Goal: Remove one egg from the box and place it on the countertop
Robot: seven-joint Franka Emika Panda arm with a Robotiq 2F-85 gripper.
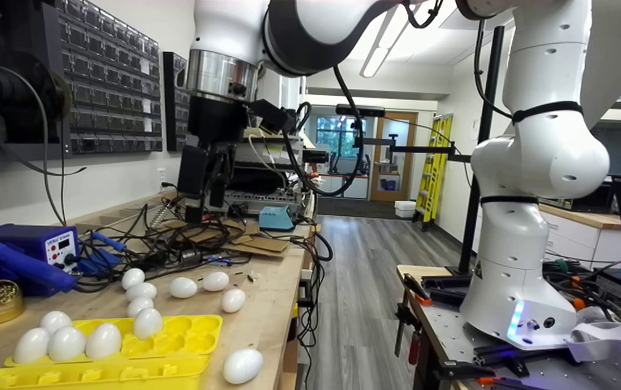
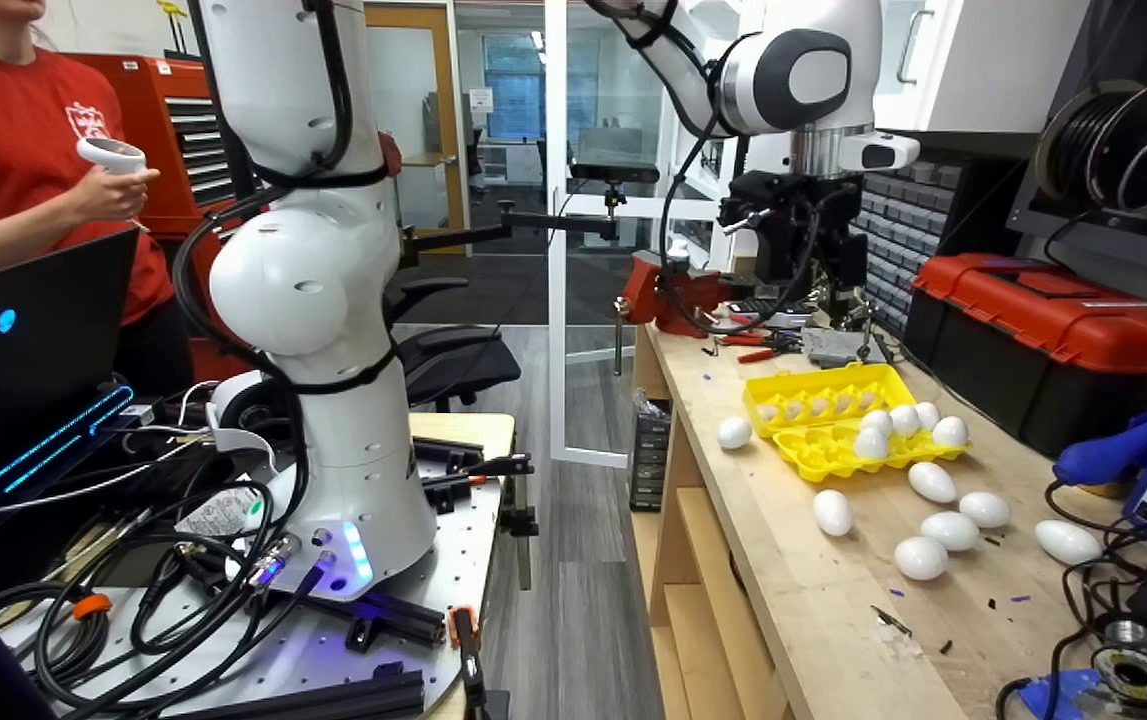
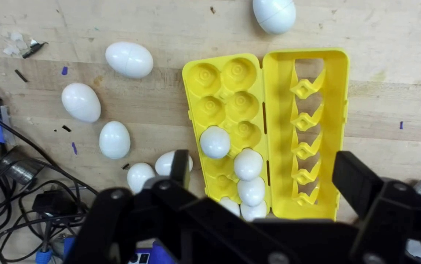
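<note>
Toolbox (image 2: pixel 1063 340): red lid, black body. Boxed device (image 1: pixel 39 244): blue, display and dial on its front. Cables (image 1: pixel 210 234): black, tangled. Small case (image 1: pixel 276 218): light blue, just beside cardboard pieces (image 1: pixel 264 245). Tin (image 1: pixel 7 313): round, gold-coloured. Vise (image 2: pixel 698 290): red. Drawer cabinet (image 1: pixel 110 81): wall-mounted, many small compartments. Ladder (image 1: pixel 433 169): yellow, standing. Chair (image 2: pixel 458 365): black, with armrests. Laptop (image 2: pixel 43 340): black, blue emblem on lid.

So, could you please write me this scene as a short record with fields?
Egg box: yellow, lid open
Eggs in the box: five, white
Loose eggs: seven, on the countertop
End effector: open, holding nothing, raised over the countertop
Also on countertop: blue device, red-and-black toolbox
Person: dressed in red, holding white controller
</note>
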